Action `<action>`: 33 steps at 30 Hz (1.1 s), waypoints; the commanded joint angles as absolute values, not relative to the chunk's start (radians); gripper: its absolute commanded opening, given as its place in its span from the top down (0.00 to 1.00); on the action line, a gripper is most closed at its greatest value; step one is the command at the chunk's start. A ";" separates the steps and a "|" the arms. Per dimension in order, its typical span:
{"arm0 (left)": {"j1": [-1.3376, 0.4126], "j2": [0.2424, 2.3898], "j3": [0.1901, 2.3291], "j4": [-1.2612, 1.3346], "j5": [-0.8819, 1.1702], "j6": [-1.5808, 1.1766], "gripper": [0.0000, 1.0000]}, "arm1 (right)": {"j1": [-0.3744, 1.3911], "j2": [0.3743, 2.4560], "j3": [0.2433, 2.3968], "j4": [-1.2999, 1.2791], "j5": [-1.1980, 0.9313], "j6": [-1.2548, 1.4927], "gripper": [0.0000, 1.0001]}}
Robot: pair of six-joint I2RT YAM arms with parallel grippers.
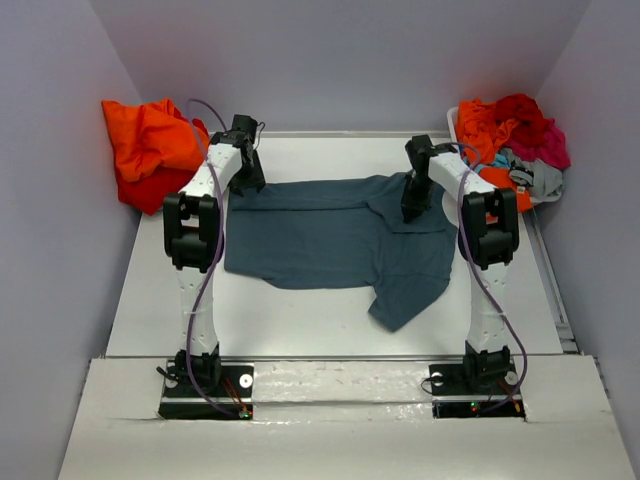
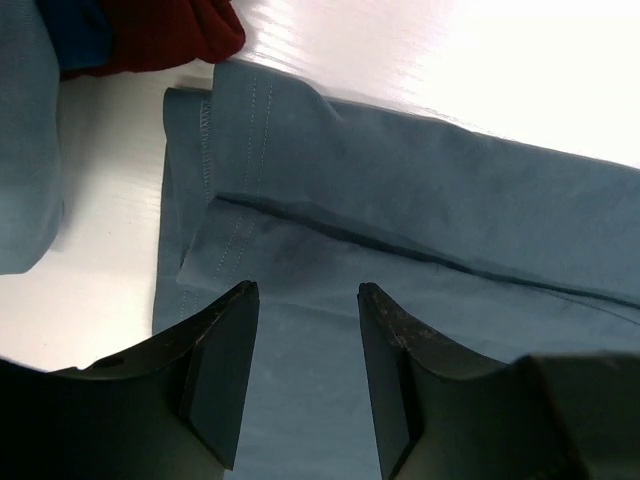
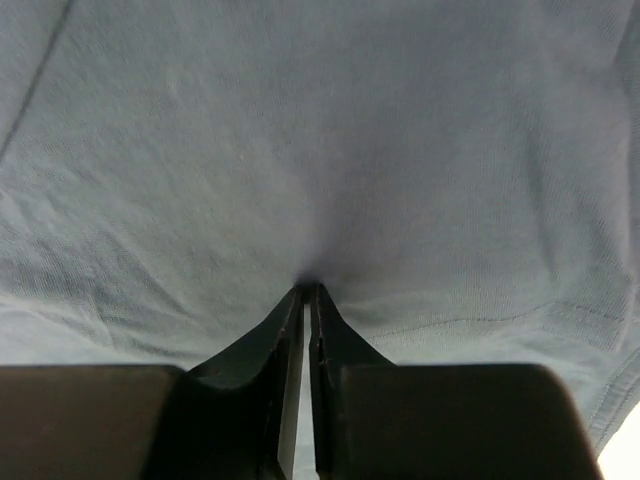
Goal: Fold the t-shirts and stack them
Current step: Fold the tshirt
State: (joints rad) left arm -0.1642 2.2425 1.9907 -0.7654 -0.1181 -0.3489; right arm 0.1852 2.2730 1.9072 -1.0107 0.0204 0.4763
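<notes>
A dark slate-blue t-shirt [image 1: 330,240] lies spread across the middle of the table, one sleeve trailing toward the near right. My left gripper [image 1: 248,182] hovers over the shirt's far left corner. In the left wrist view it [image 2: 308,292] stands open, fingers apart over the stitched hem [image 2: 240,150], with nothing between them. My right gripper [image 1: 412,212] sits on the shirt's far right part. In the right wrist view its jaws [image 3: 309,287] are closed together, and the blue cloth [image 3: 320,150] puckers into their tips.
A heap of orange and red shirts [image 1: 150,150] lies off the table's far left corner; its red edge [image 2: 170,30] shows in the left wrist view. A white bin [image 1: 452,122] at the far right holds several orange, red, magenta, teal and grey shirts [image 1: 510,140].
</notes>
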 commanded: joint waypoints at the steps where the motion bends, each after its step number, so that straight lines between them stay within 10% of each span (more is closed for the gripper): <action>1: -0.166 2.224 2.020 -0.772 -0.144 -0.342 0.44 | 0.192 2.181 1.884 -0.960 0.008 0.488 0.90; 33: -0.166 2.281 2.032 -0.818 -0.212 -0.348 0.45 | 0.192 2.224 1.868 -0.943 -0.054 0.485 0.93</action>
State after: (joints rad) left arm -0.1642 2.3604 2.0533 -0.8047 -0.1661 -0.3496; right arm 0.1898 2.2387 1.8648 -0.9634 -0.0292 0.4862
